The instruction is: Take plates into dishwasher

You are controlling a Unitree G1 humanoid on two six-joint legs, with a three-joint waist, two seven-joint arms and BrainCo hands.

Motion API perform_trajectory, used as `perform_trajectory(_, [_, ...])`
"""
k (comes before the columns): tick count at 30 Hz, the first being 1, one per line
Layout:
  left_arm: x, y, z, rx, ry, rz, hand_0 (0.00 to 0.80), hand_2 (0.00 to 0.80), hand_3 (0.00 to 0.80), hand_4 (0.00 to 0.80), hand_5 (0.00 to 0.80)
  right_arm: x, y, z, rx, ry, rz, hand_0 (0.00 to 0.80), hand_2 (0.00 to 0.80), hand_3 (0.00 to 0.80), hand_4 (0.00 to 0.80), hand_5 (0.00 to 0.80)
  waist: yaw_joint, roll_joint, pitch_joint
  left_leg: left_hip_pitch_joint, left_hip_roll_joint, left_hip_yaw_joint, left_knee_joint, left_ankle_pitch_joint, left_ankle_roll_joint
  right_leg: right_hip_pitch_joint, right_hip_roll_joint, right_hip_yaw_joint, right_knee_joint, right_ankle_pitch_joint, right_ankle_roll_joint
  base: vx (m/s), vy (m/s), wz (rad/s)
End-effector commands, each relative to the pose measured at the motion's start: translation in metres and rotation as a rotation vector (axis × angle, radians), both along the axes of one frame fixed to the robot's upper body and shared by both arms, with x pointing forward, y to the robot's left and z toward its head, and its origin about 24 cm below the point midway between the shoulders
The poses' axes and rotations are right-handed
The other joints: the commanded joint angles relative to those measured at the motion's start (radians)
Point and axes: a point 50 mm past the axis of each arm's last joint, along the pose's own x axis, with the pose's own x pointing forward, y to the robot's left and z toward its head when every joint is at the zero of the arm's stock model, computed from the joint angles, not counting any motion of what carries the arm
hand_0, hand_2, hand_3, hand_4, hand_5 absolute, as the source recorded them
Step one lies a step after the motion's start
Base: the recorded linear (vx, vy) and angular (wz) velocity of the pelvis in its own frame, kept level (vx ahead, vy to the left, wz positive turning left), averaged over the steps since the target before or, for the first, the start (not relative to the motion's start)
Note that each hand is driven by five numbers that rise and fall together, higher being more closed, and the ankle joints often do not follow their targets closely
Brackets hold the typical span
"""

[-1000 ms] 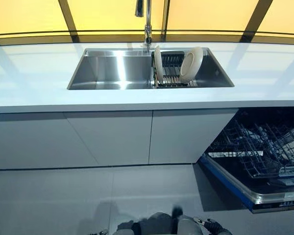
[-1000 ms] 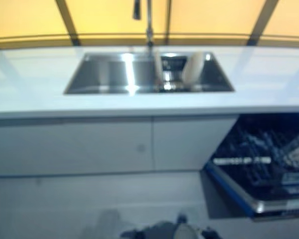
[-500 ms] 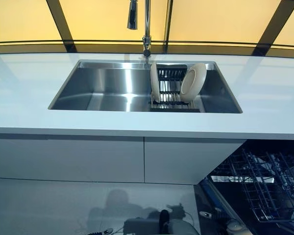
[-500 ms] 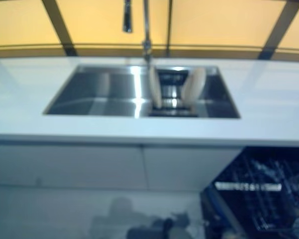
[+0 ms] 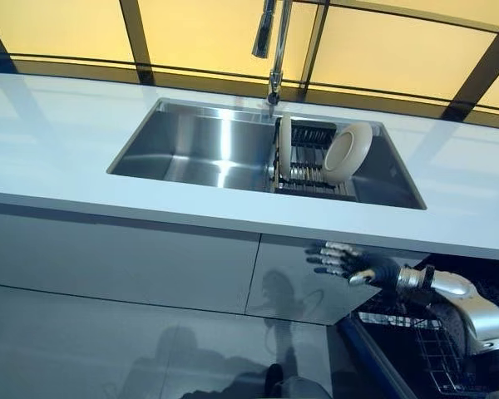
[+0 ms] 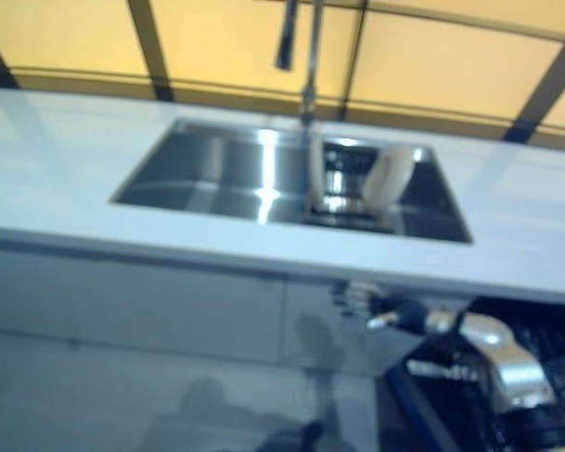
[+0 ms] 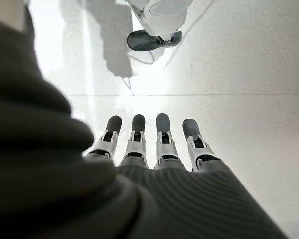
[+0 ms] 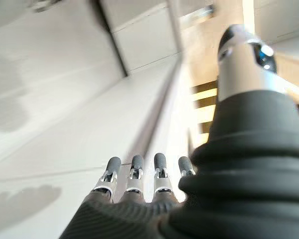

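Note:
Two cream plates stand in a dark dish rack (image 5: pixel 310 162) in the right part of the steel sink (image 5: pixel 191 145): one on edge (image 5: pixel 284 147), one leaning at the rack's right end (image 5: pixel 348 152). My right hand (image 5: pixel 343 261) is open, fingers straight, raised in front of the cabinet below the counter edge, well below the plates and holding nothing; it shows also in the right wrist view (image 8: pixel 144 174). My left hand (image 7: pixel 149 142) is open and empty, seen only in its wrist view, pointing down at the floor. The open dishwasher's wire rack (image 5: pixel 420 341) is at the lower right.
A white counter (image 5: pixel 58 141) surrounds the sink, with a tall tap (image 5: pixel 273 41) behind it. Grey cabinet doors (image 5: pixel 125 258) run below. The dishwasher's open door edge (image 5: pixel 370 357) juts out at the lower right.
The camera has moved closer and turned left. My right arm has risen into view in front of the cabinet. The plates have not moved.

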Motion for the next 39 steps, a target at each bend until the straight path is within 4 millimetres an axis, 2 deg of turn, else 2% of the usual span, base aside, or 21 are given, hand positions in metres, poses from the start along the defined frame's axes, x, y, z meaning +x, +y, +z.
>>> perform_trajectory(1, [0.003,0.008,0.003,0.030,0.003,-0.028,0.000,0.000,0.000,0.000,0.000,0.025,-0.003,0.070,0.247,-0.275,-0.076,0.000,0.000,0.000,0.000,0.000,-0.003,-0.013,-0.010,-0.004,-0.041,0.044,0.001,0.000,0.057,-0.015,-0.118,0.011,-0.066,0.134,0.194,0.077,0.011,-0.11])
perform_trajectory(7, [0.004,0.008,0.002,0.028,0.024,-0.069,0.000,0.000,0.000,0.000,0.000,0.041,-0.042,0.158,0.586,-0.493,-0.317,0.000,0.000,0.000,0.000,0.000,0.011,-0.004,-0.030,0.008,-0.034,0.051,0.000,-0.009,0.051,0.004,-0.112,0.001,-0.063,0.106,0.189,0.046,0.000,-0.02])
perform_trajectory(8, [0.005,0.008,0.002,0.027,0.025,-0.074,0.000,0.000,0.000,0.000,0.000,0.043,-0.046,0.166,0.617,-0.505,-0.354,0.000,0.000,0.000,0.000,0.000,0.013,-0.002,-0.030,0.010,-0.034,0.051,0.000,-0.011,0.051,0.004,-0.111,0.002,-0.059,0.104,0.190,0.071,-0.002,-0.04])
perform_trajectory(10, [0.005,0.007,0.002,0.027,0.032,-0.091,0.000,0.000,0.000,0.000,0.000,0.047,-0.068,0.190,0.714,-0.528,-0.528,0.000,0.000,0.000,0.000,0.000,0.016,0.001,-0.035,0.020,-0.037,0.046,0.000,-0.016,0.050,0.000,-0.112,0.002,-0.042,0.101,0.188,0.077,-0.001,-0.07])
perform_trajectory(11, [0.005,0.006,0.001,0.025,0.030,-0.091,0.000,0.000,0.000,0.000,0.000,0.048,-0.069,0.193,0.718,-0.530,-0.542,0.000,0.000,0.000,0.000,0.000,0.017,0.003,-0.034,0.021,-0.037,0.046,0.000,-0.017,0.050,-0.001,-0.112,0.003,-0.039,0.100,0.188,0.106,-0.008,-0.09])
perform_trajectory(12, [0.005,0.005,0.001,0.025,0.029,-0.101,0.000,0.000,0.000,0.000,0.000,0.048,-0.093,0.205,0.765,-0.546,-0.735,0.000,0.000,0.000,0.000,0.000,0.015,0.006,-0.037,0.029,-0.040,0.042,0.002,-0.024,0.050,-0.007,-0.113,0.008,-0.025,0.100,0.187,0.079,-0.010,-0.06])
perform_trajectory(15, [0.007,0.004,0.000,0.024,0.028,-0.109,0.000,0.000,0.000,0.000,0.000,0.048,-0.108,0.212,0.760,-0.551,-0.888,0.000,0.000,0.000,0.000,0.000,0.015,0.011,-0.040,0.034,-0.040,0.040,0.001,-0.026,0.049,-0.012,-0.111,0.010,-0.014,0.092,0.185,0.076,-0.017,-0.03])
perform_trajectory(17, [0.012,0.001,0.000,0.026,0.020,-0.103,0.000,0.000,0.000,0.000,0.000,0.043,-0.139,0.221,0.639,-0.557,-1.236,0.000,0.000,0.000,0.000,0.000,0.010,0.025,-0.045,0.048,-0.028,0.041,0.005,-0.034,0.041,-0.012,-0.095,0.004,0.020,0.040,0.171,0.123,-0.045,-0.04])
perform_trajectory(20, [0.019,0.001,0.001,0.026,-0.005,-0.037,0.000,0.000,0.000,0.000,0.000,0.036,-0.165,0.234,0.502,-0.576,-1.486,0.000,0.000,0.000,0.000,0.000,0.002,0.020,-0.056,0.051,-0.014,0.035,0.089,-0.049,0.012,0.003,-0.073,0.012,0.025,-0.008,0.132,0.124,-0.095,-0.02])
perform_trajectory(21, [0.020,0.001,0.000,0.023,-0.010,-0.010,0.000,0.000,0.000,0.000,0.000,0.035,-0.172,0.235,0.471,-0.562,-1.545,0.000,0.000,0.000,0.000,0.000,0.005,0.022,-0.056,0.048,0.007,0.034,0.162,-0.026,-0.006,0.025,-0.058,0.014,0.017,-0.024,0.112,0.109,-0.130,-0.07])
perform_trajectory(22, [0.020,0.000,0.000,0.019,-0.013,0.009,0.000,0.000,0.000,0.000,0.000,0.034,-0.176,0.237,0.460,-0.552,-1.596,0.000,0.000,0.000,0.000,0.000,0.011,0.016,-0.054,0.011,0.026,0.019,0.296,0.054,-0.029,0.056,-0.041,0.019,-0.009,-0.032,0.084,0.093,-0.152,-0.05])
perform_trajectory(23, [0.018,-0.002,-0.001,0.015,-0.015,0.023,0.000,0.000,0.000,0.000,0.000,0.035,-0.179,0.238,0.424,-0.540,-1.641,0.000,0.000,0.000,0.000,0.000,0.024,0.004,-0.046,-0.079,0.025,-0.001,0.481,0.145,-0.047,0.093,-0.030,0.032,-0.035,-0.041,0.054,0.041,-0.160,-0.06])
perform_trajectory(24, [0.018,-0.004,-0.002,0.007,-0.019,0.022,0.000,0.000,0.000,0.000,0.000,0.036,-0.180,0.238,0.391,-0.542,-1.653,0.000,0.000,0.000,0.000,0.000,0.044,-0.019,-0.026,-0.231,-0.002,-0.015,0.660,0.215,-0.052,0.132,-0.037,0.044,-0.055,-0.041,0.031,0.019,-0.112,-0.06])
perform_trajectory(25, [0.018,-0.005,-0.002,0.001,-0.019,0.024,0.000,0.000,0.000,0.000,0.000,0.038,-0.178,0.238,0.368,-0.544,-1.643,0.000,0.000,0.000,0.000,0.000,0.061,-0.025,-0.008,-0.352,-0.012,-0.018,0.743,0.232,-0.055,0.163,-0.036,0.037,-0.066,-0.044,0.019,0.037,-0.008,-0.19])
perform_trajectory(27, [0.020,-0.008,-0.002,-0.011,-0.005,0.017,0.000,0.000,0.000,0.000,0.000,0.047,-0.168,0.236,0.317,-0.542,-1.589,0.000,0.000,0.000,0.000,0.000,0.091,-0.015,0.026,-0.440,-0.018,-0.002,0.617,0.218,-0.053,0.219,-0.029,0.032,-0.086,-0.060,0.022,0.146,0.147,-0.52])
perform_trajectory(28, [0.021,-0.007,-0.002,-0.010,-0.001,0.011,0.000,0.000,0.000,0.000,0.000,0.054,-0.159,0.235,0.290,-0.543,-1.545,0.000,0.000,0.000,0.000,0.000,0.100,-0.001,0.036,-0.410,0.007,0.024,0.385,0.223,-0.049,0.247,-0.018,0.035,-0.103,-0.070,0.037,0.256,0.252,-0.67])
perform_trajectory(29, [0.022,-0.005,-0.001,-0.005,0.000,-0.006,0.000,0.000,0.000,0.000,0.000,0.061,-0.151,0.232,0.223,-0.541,-1.525,0.000,0.000,0.000,0.000,0.000,0.112,0.013,0.041,-0.401,0.026,0.050,0.185,0.267,-0.052,0.273,-0.004,0.033,-0.113,-0.080,0.049,0.253,0.233,-0.60])
perform_trajectory(30, [0.024,-0.005,-0.001,-0.001,-0.001,-0.013,0.000,0.000,0.000,0.000,0.000,0.065,-0.146,0.233,0.178,-0.554,-1.521,0.000,0.000,0.000,0.000,0.000,0.125,0.009,0.050,-0.378,0.024,0.040,0.134,0.277,-0.046,0.292,-0.015,0.041,-0.110,-0.089,0.053,0.197,0.184,-0.51])
perform_trajectory(32, [0.028,-0.004,0.000,0.009,-0.003,-0.020,0.000,0.000,0.000,0.000,0.000,0.066,-0.140,0.235,0.186,-0.535,-1.478,0.000,0.000,0.000,0.000,0.000,0.124,0.001,0.042,-0.353,-0.006,0.037,0.136,0.224,-0.022,0.294,-0.029,0.036,-0.104,-0.104,0.061,0.133,0.125,-0.58])
perform_trajectory(35, [0.033,-0.003,0.002,0.018,-0.029,-0.013,0.000,0.000,0.000,0.000,0.000,0.064,-0.145,0.224,0.129,-0.490,-1.436,0.000,0.000,0.000,0.000,0.000,0.104,0.008,0.008,-0.270,-0.007,0.050,0.048,0.201,-0.008,0.263,-0.061,0.006,-0.104,-0.086,0.092,0.110,0.117,-0.27])
perform_trajectory(39, [0.041,0.005,0.006,0.046,-0.059,0.010,0.000,0.000,0.000,0.000,0.000,0.065,-0.139,0.224,0.170,-0.501,-1.363,0.000,0.000,0.000,0.000,0.000,0.100,0.001,-0.010,-0.250,-0.006,0.072,0.036,0.188,0.000,0.249,-0.075,-0.001,-0.131,-0.070,0.106,0.039,0.015,-0.09])
